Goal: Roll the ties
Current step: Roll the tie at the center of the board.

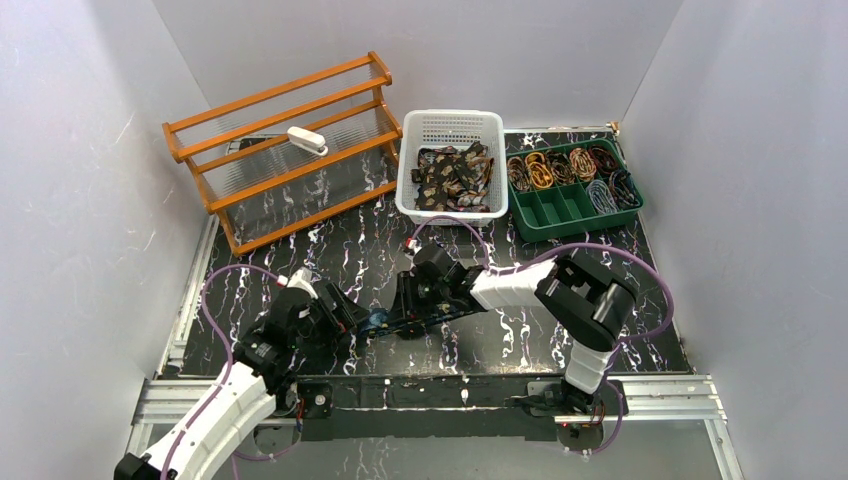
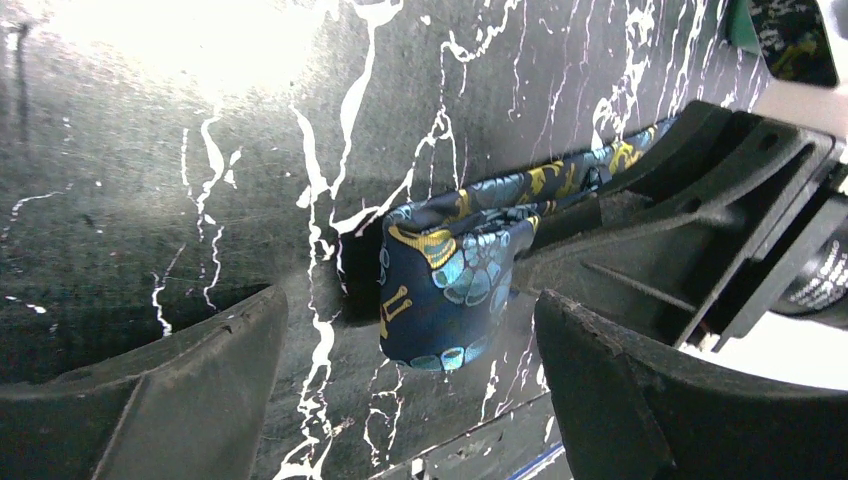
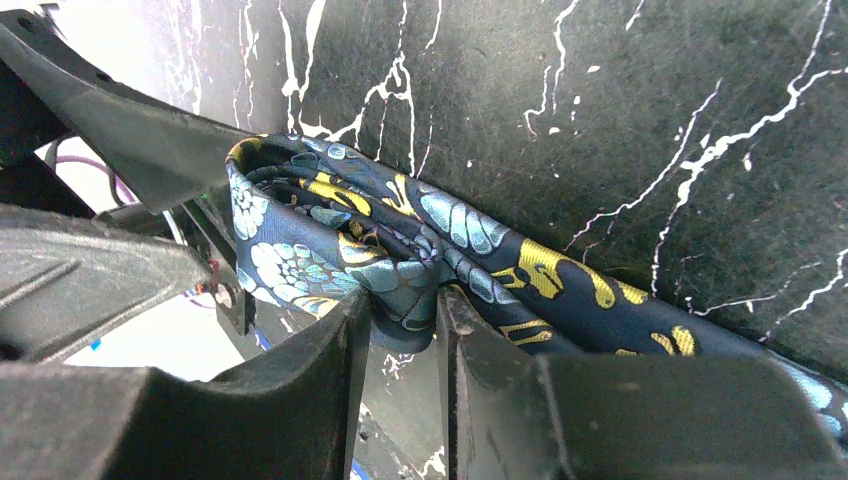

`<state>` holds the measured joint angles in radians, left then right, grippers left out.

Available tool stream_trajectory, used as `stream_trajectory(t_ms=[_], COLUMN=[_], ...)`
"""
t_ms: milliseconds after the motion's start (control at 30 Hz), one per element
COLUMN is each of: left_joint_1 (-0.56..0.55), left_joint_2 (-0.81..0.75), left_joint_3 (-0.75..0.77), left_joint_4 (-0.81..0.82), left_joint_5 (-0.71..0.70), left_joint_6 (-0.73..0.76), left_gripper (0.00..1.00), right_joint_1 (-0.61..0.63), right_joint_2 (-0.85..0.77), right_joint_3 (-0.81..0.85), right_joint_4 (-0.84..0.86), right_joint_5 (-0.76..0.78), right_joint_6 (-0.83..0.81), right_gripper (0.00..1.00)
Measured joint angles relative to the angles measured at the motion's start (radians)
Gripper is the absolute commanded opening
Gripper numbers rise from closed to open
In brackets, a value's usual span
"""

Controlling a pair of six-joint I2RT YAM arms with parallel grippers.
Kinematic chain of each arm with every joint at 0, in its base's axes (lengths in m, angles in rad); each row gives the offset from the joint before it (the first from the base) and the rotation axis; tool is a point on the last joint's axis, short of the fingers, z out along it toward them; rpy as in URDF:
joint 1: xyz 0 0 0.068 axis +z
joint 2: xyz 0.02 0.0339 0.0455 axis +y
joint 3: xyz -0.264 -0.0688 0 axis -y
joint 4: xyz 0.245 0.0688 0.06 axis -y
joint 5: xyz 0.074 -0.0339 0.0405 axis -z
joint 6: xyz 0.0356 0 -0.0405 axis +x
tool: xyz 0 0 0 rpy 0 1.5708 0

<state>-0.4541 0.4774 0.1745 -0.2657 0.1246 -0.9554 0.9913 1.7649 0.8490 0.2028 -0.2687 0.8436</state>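
A dark blue tie (image 1: 386,322) with teal and gold paisley lies on the black marbled table between my two grippers. My right gripper (image 1: 408,303) is shut on a folded, partly rolled end of it; in the right wrist view the fingers (image 3: 352,330) pinch the fabric fold (image 3: 330,240) at the gripper (image 3: 403,300). My left gripper (image 1: 347,318) is open, its jaws wide apart on either side of the tie's rounded end (image 2: 450,290), not touching it in the left wrist view (image 2: 408,335). The rest of the tie trails away under the right arm.
A white basket (image 1: 405,170) of loose brown ties stands at the back centre. A green tray (image 1: 520,215) with several rolled ties is to its right. A wooden rack (image 1: 290,140) with a white object stands back left. Purple cables loop near both arms.
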Motion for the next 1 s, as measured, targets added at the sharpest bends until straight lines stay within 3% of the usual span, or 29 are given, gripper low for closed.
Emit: stream_trajectory(t_ms=[333, 667, 1000], left_joint_1=[-0.009, -0.053, -0.071], left_joint_2=[0.066, 0.209, 0.173], left_joint_3=[-0.024, -0.031, -0.075], left_joint_4=[0.107, 0.257, 0.297], left_joint_5=[0.055, 0.045, 0.019], left_joint_6=[0.01, 0.015, -0.03], left_gripper=[0.82, 0.59, 0.56], right_joint_1=[-0.038, -0.055, -0.055], right_joint_2=[0.009, 0.015, 0.017], right_joint_3=[-0.023, -0.029, -0.029], right_joint_4=[0.04, 0.055, 0.058], right_joint_5=[-0.051, -0.079, -0.084], right_joint_6=[0.026, 0.038, 0.045], right_gripper=[0.37, 0.36, 0.36])
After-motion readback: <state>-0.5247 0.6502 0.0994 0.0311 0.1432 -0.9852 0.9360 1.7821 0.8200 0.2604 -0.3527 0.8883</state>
